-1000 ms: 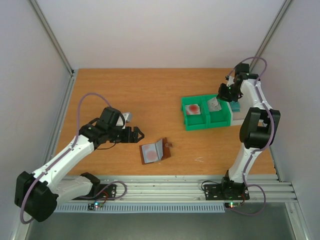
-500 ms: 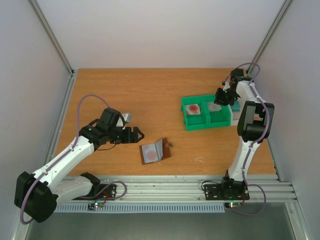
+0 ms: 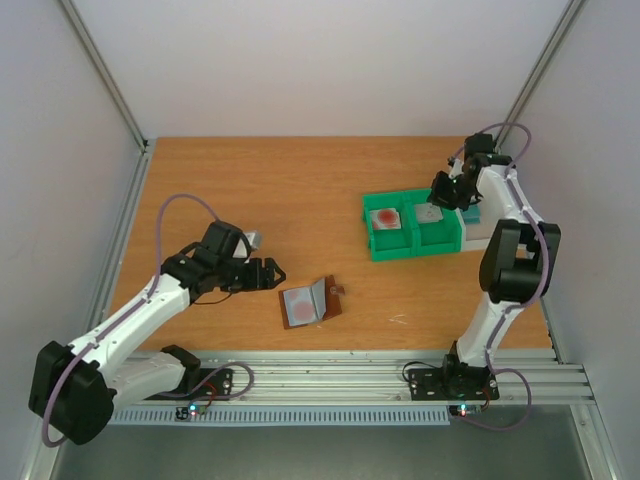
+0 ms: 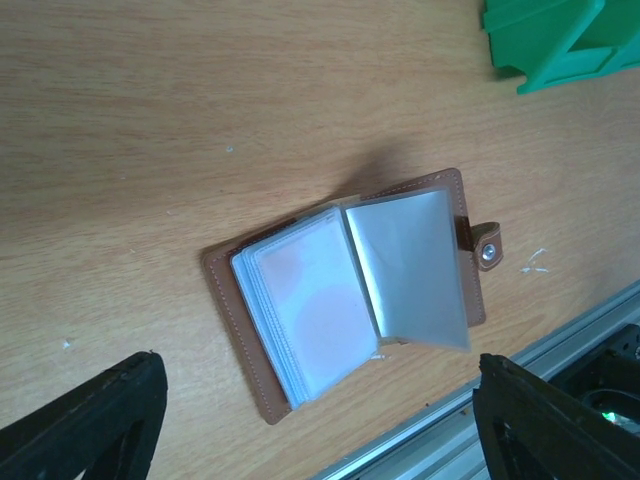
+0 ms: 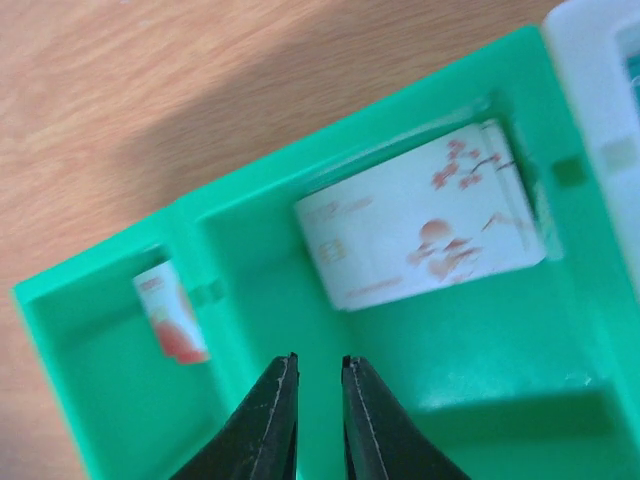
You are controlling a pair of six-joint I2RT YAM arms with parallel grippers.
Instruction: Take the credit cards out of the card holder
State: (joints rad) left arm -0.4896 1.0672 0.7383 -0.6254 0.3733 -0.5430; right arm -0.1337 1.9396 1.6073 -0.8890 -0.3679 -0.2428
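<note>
Card holder lying open; left gripper, jaws wide, would best pinch the free edge of the pinkish card; right gripper near-closed, empty.

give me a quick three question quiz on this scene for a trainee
1. True or false: the card holder lies open on the table.
2. Which gripper hovers over the green bin?
3. How many credit cards lie in the green bin: a) none, b) two, c) four?
Key: 1 true; 2 the right gripper; 3 b.
</note>
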